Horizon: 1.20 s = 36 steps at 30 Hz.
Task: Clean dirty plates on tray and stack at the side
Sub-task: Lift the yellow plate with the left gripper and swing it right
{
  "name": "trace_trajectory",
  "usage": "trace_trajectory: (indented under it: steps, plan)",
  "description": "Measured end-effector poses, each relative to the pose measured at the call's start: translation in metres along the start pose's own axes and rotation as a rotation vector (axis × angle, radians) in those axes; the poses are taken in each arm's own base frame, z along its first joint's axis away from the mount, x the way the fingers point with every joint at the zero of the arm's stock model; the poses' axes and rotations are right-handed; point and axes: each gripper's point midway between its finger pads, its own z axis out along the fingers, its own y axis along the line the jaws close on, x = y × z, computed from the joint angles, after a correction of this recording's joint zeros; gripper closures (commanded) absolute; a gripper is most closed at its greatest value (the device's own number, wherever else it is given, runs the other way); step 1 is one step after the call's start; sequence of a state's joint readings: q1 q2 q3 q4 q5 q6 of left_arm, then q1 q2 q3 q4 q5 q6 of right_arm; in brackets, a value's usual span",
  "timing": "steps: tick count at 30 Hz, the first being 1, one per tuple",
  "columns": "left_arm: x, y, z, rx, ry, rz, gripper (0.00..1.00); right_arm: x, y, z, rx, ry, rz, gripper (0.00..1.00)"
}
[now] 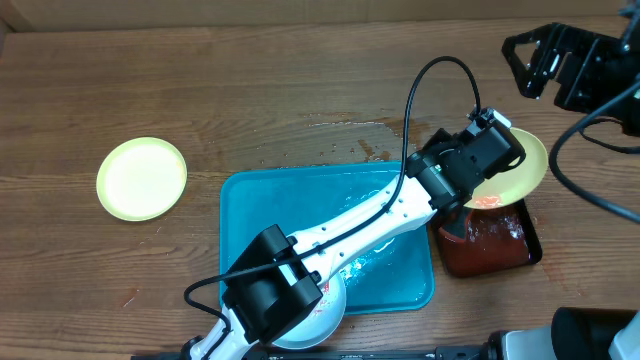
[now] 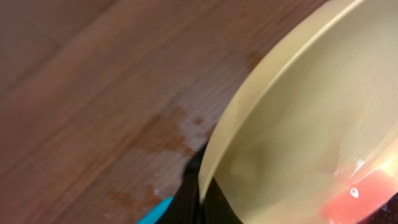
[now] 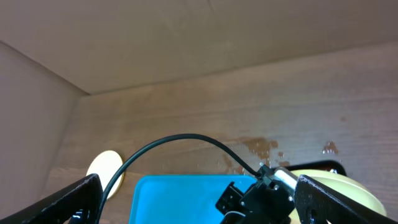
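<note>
Nearest, a pale plate (image 1: 335, 300) sits at the blue tray's (image 1: 250, 230) edge. Your left fingers (image 2: 189, 196) clamp the yellow-green plate (image 1: 528, 158) by its rim, tilted over the brown tray (image 1: 500, 255) (light, stiff, probably slippery: keep to the rim). Beyond, your right fingers (image 3: 348, 199) stand apart, empty.

Overhead looks straight down; right wrist, set back, shares the tray (image 3: 180, 199) — left wrist hugs the plate (image 2: 298, 124)
</note>
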<state>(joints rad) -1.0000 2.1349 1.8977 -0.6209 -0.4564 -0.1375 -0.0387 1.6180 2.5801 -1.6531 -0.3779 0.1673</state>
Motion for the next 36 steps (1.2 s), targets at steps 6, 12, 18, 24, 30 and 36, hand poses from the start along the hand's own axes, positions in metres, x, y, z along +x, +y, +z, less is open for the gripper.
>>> trace_trajectory:
  steps: [6,12,18,24,30,36]
  plan:
    - [-0.011,0.023,-0.002,-0.121,-0.037,0.064,0.96,-0.010,0.009,-0.016,-0.017,-0.070,-0.037,0.00]
    - [-0.027,0.023,-0.014,-0.229,-0.101,0.191,0.96,-0.011,0.012,-0.019,-0.024,-0.079,-0.042,0.00]
    - [-0.044,-0.001,-0.041,-0.322,-0.183,0.309,0.96,-0.011,0.012,-0.019,-0.027,-0.080,-0.043,0.00]
    - [-0.044,-0.005,-0.055,-0.402,-0.184,0.381,0.96,-0.011,0.012,-0.019,-0.027,-0.079,-0.043,0.00]
    - [-0.045,0.010,-0.058,-0.474,-0.171,0.381,0.96,-0.010,0.013,-0.019,-0.030,-0.077,-0.042,0.00]
    - [-0.045,0.014,-0.059,-0.498,-0.168,0.378,0.96,-0.010,0.013,-0.019,-0.030,-0.077,-0.043,0.00]
